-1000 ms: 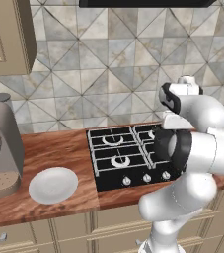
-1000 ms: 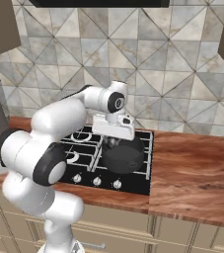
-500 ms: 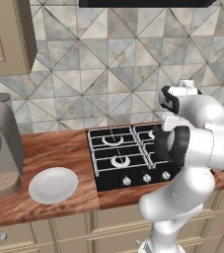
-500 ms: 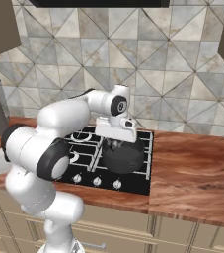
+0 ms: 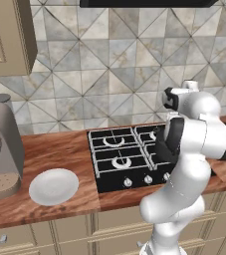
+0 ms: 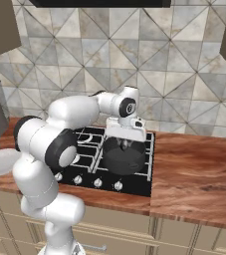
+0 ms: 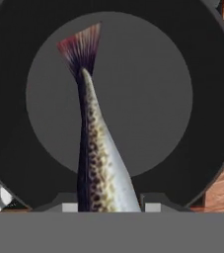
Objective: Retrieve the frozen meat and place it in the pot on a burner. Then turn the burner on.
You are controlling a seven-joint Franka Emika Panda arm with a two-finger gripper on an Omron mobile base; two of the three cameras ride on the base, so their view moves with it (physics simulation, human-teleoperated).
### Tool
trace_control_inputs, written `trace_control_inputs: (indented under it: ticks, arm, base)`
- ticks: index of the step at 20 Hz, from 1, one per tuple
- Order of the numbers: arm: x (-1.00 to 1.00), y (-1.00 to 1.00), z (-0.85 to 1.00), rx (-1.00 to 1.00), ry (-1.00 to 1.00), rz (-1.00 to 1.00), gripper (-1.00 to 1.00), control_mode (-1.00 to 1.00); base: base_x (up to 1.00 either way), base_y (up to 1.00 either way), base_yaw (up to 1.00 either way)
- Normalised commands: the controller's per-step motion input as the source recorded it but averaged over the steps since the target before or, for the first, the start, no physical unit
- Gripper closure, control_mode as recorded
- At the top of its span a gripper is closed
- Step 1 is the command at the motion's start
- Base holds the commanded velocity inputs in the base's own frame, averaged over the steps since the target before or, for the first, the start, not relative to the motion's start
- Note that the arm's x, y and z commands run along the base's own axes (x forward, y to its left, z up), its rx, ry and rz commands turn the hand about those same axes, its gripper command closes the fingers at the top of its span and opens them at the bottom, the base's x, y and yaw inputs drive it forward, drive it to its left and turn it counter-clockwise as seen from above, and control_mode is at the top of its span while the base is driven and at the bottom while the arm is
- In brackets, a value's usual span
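The frozen meat, a slim speckled fish (image 7: 96,143) with a reddish tail fin, lies about level in my gripper (image 7: 111,205), which is shut on it. Right under it lies the wide black pot (image 7: 207,104), and the tail points towards its back. From the right base view the gripper (image 6: 126,143) hovers just above the pot (image 6: 125,159), which sits on the front right burner of the black cooktop (image 6: 84,162). In the left base view my own arm hides the hand, and the left burners (image 5: 119,162) stand bare.
A round white plate (image 5: 54,186) lies on the wooden counter left of the cooktop, next to a grey coffee machine (image 5: 0,149). Small silver knobs (image 6: 98,183) line the cooktop's front edge. Bare wooden counter (image 6: 199,174) stretches to the right of the stove.
The hand has shifted a little to the right with the fish and now hangs over the middle of the pot. The elbow has swung along with it.
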Motion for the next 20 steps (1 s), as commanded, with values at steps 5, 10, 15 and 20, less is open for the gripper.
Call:
trace_control_inputs:
  ticks: [5,10,15,20]
  arm:
    - [0.02,0.0,-0.3,-0.01,-0.12,0.0,1.0,-1.0]
    - [0.0,0.0,-0.34,-0.01,-0.04,0.0,1.0,-1.0]
    - [0.0,0.0,-0.08,0.0,-0.01,0.0,1.0,-1.0]
    - [0.0,0.0,-0.03,0.0,0.0,0.0,-1.0,-1.0]
  base:
    - [0.0,0.0,0.0]
    - [0.0,0.0,0.0]
    - [0.0,0.0,0.0]
    - [0.0,0.0,0.0]
